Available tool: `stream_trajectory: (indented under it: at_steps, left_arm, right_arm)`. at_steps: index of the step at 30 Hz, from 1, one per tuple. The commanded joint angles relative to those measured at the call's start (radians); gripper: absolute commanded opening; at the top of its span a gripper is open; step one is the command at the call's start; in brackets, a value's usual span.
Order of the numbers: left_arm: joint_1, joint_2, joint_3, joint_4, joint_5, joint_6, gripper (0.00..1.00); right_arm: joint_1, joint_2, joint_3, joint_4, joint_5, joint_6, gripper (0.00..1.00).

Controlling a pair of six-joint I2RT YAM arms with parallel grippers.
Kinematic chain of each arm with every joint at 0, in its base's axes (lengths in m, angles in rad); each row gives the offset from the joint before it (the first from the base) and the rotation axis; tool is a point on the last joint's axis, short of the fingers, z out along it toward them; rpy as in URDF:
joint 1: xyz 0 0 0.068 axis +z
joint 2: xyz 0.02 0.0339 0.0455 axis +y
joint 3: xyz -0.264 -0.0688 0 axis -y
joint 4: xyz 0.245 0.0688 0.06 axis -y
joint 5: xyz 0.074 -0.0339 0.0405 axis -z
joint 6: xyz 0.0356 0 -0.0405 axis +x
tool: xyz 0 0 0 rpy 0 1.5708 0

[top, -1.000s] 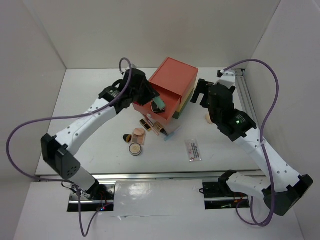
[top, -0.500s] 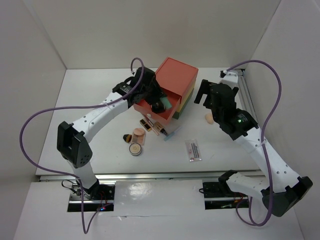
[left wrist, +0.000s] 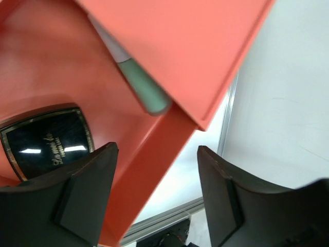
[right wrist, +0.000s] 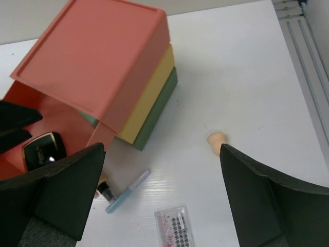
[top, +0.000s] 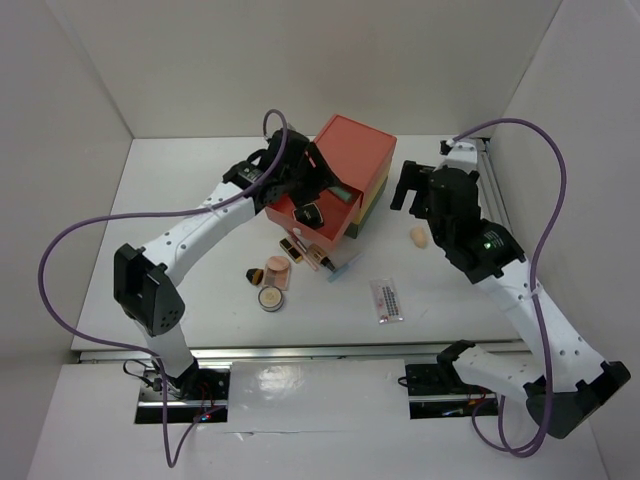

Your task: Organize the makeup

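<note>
The black square compact (top: 309, 213) lies flat in the pulled-out coral top drawer (top: 290, 215), beside a white-green tube (top: 341, 193). My left gripper (top: 322, 192) hovers open just above them, its jaws astride the drawer's right side wall and gripping nothing; the compact (left wrist: 49, 141) and the tube (left wrist: 141, 87) show below it. On the table lie round beige compacts (top: 277, 268) (top: 269, 298), lipstick tubes (top: 318, 257), a blue stick (top: 345, 265), a clear lash pack (top: 386, 298) and a peach sponge (top: 420, 237). My right gripper (top: 408, 188) hangs open and empty, high above the sponge (right wrist: 217, 140).
The coral-yellow-green drawer box (top: 350, 160) stands at the table's middle back, only its top drawer pulled out. A metal rail (top: 490, 195) runs along the right edge. White walls close the back and both sides.
My left gripper has opened and let go of the white-green tube, which now rests in the coral drawer. The right arm has shifted slightly.
</note>
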State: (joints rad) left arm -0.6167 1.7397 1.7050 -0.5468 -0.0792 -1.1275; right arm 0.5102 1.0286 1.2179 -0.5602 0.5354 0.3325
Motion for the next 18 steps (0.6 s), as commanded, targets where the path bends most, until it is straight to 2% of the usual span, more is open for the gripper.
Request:
stream_trajectory:
  at_steps: [1, 3, 4, 6, 8, 9, 11, 12, 13, 16, 18]
  left_arm:
    - [0.005, -0.023, 0.079, 0.042, 0.015, 0.069, 0.77]
    - [0.005, -0.045, 0.11, 0.042, 0.015, 0.101, 0.78]
    - [0.005, -0.072, 0.128, 0.027, 0.015, 0.141, 0.78]
    - [0.005, -0.113, 0.128, -0.004, -0.016, 0.19, 0.78]
    - [0.005, -0.226, 0.055, -0.019, -0.095, 0.23, 0.78]
    - [0.005, -0.277, 0.012, -0.039, -0.129, 0.23, 0.78]
    - [0.005, -0.441, -0.132, -0.07, -0.195, 0.241, 0.9]
    - [0.005, -0.494, -0.177, -0.102, -0.271, 0.221, 0.97]
    - [0.005, -0.544, -0.218, -0.19, -0.304, 0.171, 1.0]
    - [0.026, -0.717, -0.355, -0.336, -0.39, 0.063, 1.0]
    - [0.038, -0.813, -0.412, -0.477, -0.433, 0.006, 1.0]
  right_arm:
    - [-0.006, -0.024, 0.058, -0.015, -0.102, -0.111, 1.0]
    - [-0.006, -0.033, 0.08, -0.004, -0.199, -0.203, 1.0]
    - [-0.006, -0.024, 0.089, -0.004, -0.321, -0.226, 1.0]
    - [0.014, -0.006, 0.117, -0.004, -0.394, -0.242, 1.0]
    - [0.083, 0.04, 0.14, -0.013, -0.384, -0.262, 1.0]
    - [0.167, 0.056, 0.14, -0.014, -0.362, -0.274, 1.0]
    - [0.279, 0.1, 0.152, -0.023, -0.319, -0.302, 1.0]
    - [0.341, 0.116, 0.152, -0.012, -0.301, -0.317, 1.0]
    - [0.463, 0.134, 0.152, -0.012, -0.273, -0.341, 1.0]
    - [0.635, 0.24, 0.163, -0.012, -0.203, -0.362, 1.0]
    - [0.686, 0.333, 0.137, -0.012, -0.215, -0.372, 1.0]
